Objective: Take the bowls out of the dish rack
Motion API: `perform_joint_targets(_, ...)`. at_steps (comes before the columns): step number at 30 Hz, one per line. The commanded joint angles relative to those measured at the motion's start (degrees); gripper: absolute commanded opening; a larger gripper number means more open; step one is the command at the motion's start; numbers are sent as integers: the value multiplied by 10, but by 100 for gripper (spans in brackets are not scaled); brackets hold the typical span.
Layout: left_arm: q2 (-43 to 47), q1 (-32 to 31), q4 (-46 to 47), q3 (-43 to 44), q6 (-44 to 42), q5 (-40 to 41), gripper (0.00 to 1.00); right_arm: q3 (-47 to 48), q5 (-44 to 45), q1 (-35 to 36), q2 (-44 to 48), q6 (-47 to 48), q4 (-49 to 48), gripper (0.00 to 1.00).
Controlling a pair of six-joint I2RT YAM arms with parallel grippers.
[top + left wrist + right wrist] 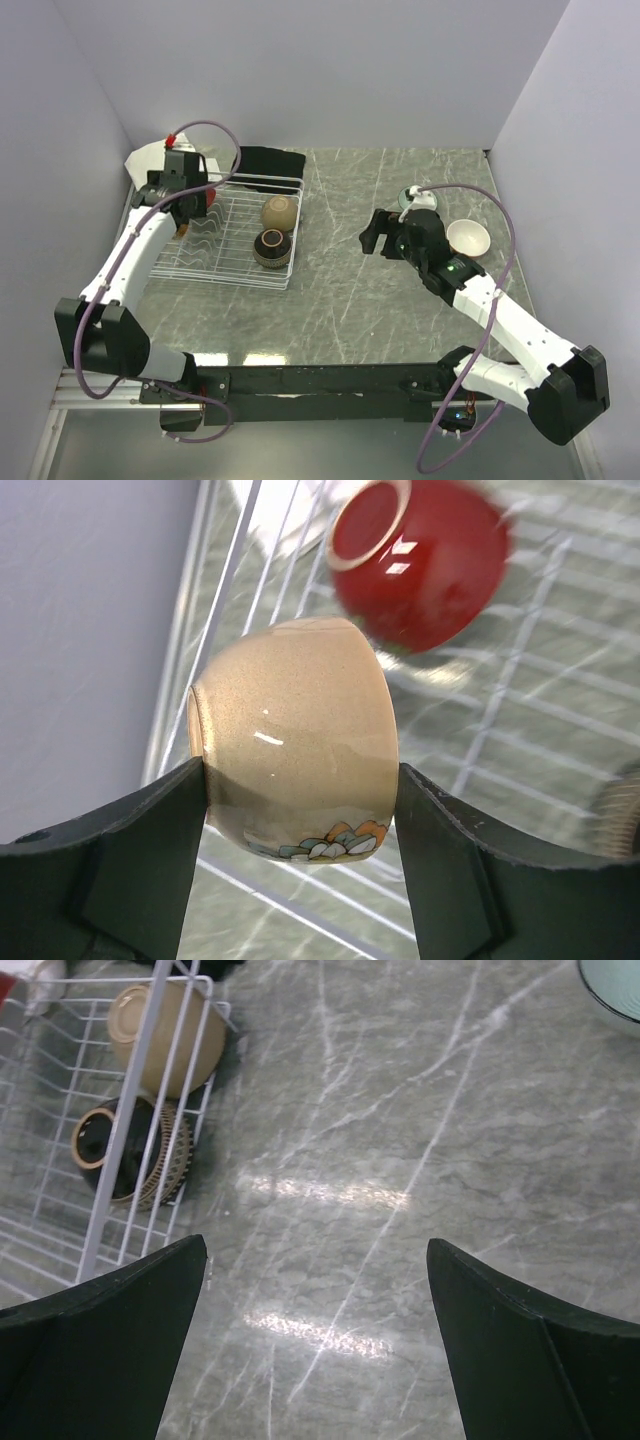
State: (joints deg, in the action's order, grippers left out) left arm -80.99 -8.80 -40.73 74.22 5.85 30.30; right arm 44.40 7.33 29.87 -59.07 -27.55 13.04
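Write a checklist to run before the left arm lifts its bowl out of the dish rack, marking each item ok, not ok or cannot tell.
1. Left gripper shut on the beige bowl, a finger on each side: ok.
2. Bowl free of the dish rack wires: cannot tell, its underside is hidden.
3. Gap to the dark red bowl: cannot tell, they sit close.
4. Right gripper open, empty, off the rack: ok.
5. Bare table for setting down: ok.
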Motion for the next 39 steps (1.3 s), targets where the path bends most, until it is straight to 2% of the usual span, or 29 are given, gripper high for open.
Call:
perform_joint_targets(1, 41, 2, 56, 45, 56, -43, 4, 41, -50, 5, -9, 19, -20, 98)
perform_joint_targets(6, 58, 2, 88, 46, 104, -106, 1, 55, -97, 5, -21, 26, -22, 98)
perform_joint_targets(13, 91, 2, 179, 8, 210, -250, 1, 99, -153, 6, -58, 22, -11, 98)
perform_joint_targets(25, 131, -1, 448, -139, 411, -533, 1, 168, -240, 5, -110, 7, 8, 97)
perform_joint_targets(39, 145, -104, 656, -268, 531, -548, 1, 191, -335, -9, -170, -43, -4, 92)
